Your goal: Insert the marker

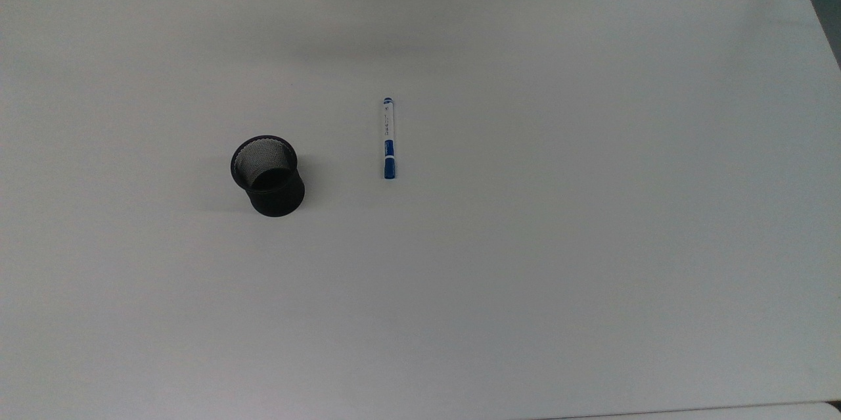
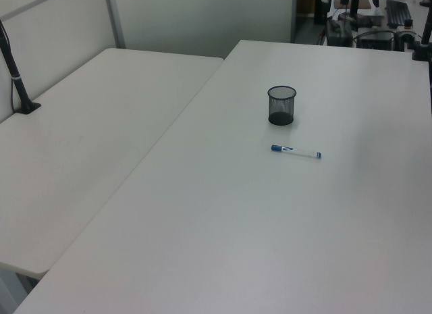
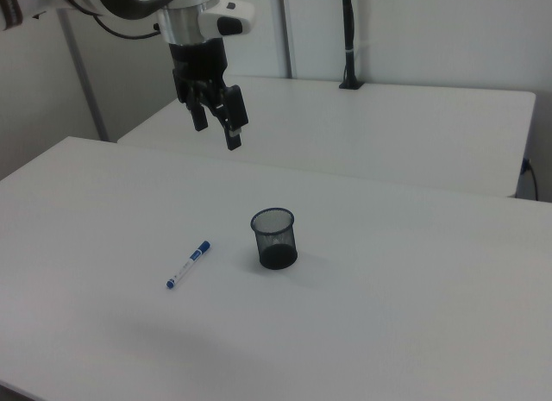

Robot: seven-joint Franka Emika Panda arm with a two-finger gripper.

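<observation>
Marker lying flat on the table, gripper raised and empty.

The slim white-barrelled marker with a blue cap [image 1: 388, 138] is seen lying flat on the broad white table [image 1: 558, 223], apart from the round black mesh cup [image 1: 267, 175], which stands upright and open-topped to the top view's left of it. In the left view the marker [image 2: 296, 151] is laid crosswise just in front of the cup [image 2: 281, 105]; in the right view it [image 3: 189, 265] is found to the right view's left of the cup [image 3: 274, 238], its blue cap pointing toward the cup. The black two-finger gripper [image 3: 219, 133] is held high above the table in the right view, well apart from both, its fingers [image 3: 234, 114] spread and nothing gripped between them.
</observation>
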